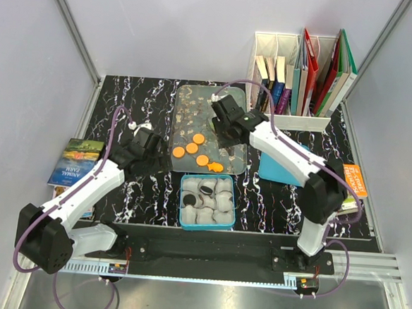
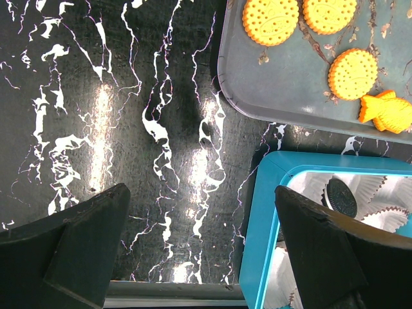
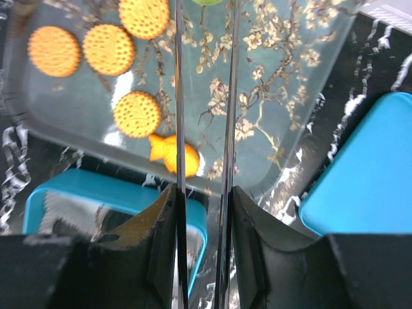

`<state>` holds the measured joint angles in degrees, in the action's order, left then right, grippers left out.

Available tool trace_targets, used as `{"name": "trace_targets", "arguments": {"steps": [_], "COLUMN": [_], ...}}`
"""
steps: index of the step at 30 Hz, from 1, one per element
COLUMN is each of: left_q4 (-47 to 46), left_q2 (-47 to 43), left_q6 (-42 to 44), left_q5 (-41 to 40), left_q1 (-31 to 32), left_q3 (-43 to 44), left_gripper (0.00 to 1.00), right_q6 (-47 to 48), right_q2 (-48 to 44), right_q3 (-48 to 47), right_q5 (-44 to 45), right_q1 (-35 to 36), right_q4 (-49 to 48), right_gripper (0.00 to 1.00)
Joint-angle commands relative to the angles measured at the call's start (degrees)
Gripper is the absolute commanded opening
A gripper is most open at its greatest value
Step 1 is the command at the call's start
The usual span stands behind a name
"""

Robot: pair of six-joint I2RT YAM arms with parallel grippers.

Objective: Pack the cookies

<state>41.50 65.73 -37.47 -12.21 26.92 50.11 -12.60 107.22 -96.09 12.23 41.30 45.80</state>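
Note:
Several orange cookies (image 1: 199,138) and an orange fish-shaped one (image 1: 216,167) lie on a grey flowered tray (image 1: 188,100). Below it a blue tin (image 1: 182,216) holds white paper cups, some with black cookies (image 1: 206,190). My right gripper (image 1: 226,122) hovers over the tray, shut on metal tongs (image 3: 177,96). A green cookie (image 3: 206,2) shows between the tong tips at the frame's top edge. My left gripper (image 1: 152,149) is open and empty over the table left of the tray. In the left wrist view the tin's corner (image 2: 264,212) lies by its right finger.
A blue lid (image 1: 283,165) lies right of the tray. White file holders with books (image 1: 300,76) stand at the back right. A book (image 1: 77,161) lies at the left edge, an orange book (image 1: 355,180) at the right. Walls close three sides.

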Motion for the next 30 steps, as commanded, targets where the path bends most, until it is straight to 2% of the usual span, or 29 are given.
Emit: {"name": "trace_targets", "arguments": {"steps": [1, 5, 10, 12, 16, 21, 30], "left_q4": [-0.9, -1.0, -0.9, -0.9, -1.0, -1.0, -1.0], "left_q2": [-1.0, -0.7, -0.7, -0.5, 0.1, -0.1, -0.1], "left_q6": [0.4, 0.3, 0.2, 0.2, -0.1, -0.2, -0.1], "left_q5": [0.7, 0.5, 0.2, 0.1, 0.1, -0.6, -0.5], "left_q1": [0.2, 0.2, 0.2, 0.2, 0.2, 0.2, 0.2], "left_q3": [0.6, 0.8, 0.7, 0.8, 1.0, 1.1, 1.0], "left_gripper": [0.99, 0.99, 0.99, 0.99, 0.99, 0.99, 0.99], "right_q6": [0.0, -2.4, -5.7, -7.3, -12.1, -19.0, -26.4], "right_q2": [-11.5, -19.0, -29.2, -31.8, -37.4, -39.5, -39.7], "right_q3": [2.8, 8.5, 15.0, 16.0, 16.8, 17.4, 21.8], "right_q5": [3.1, 4.6, 4.1, 3.4, 3.6, 5.6, 5.6], "right_q1": [2.5, 4.0, 7.8, 11.0, 17.5, 23.8, 32.1], "right_q4": [1.7, 3.4, 8.7, 11.5, 16.9, 23.1, 24.2], "right_gripper": [0.29, 0.18, 0.10, 0.00, 0.00, 0.00, 0.00]}}
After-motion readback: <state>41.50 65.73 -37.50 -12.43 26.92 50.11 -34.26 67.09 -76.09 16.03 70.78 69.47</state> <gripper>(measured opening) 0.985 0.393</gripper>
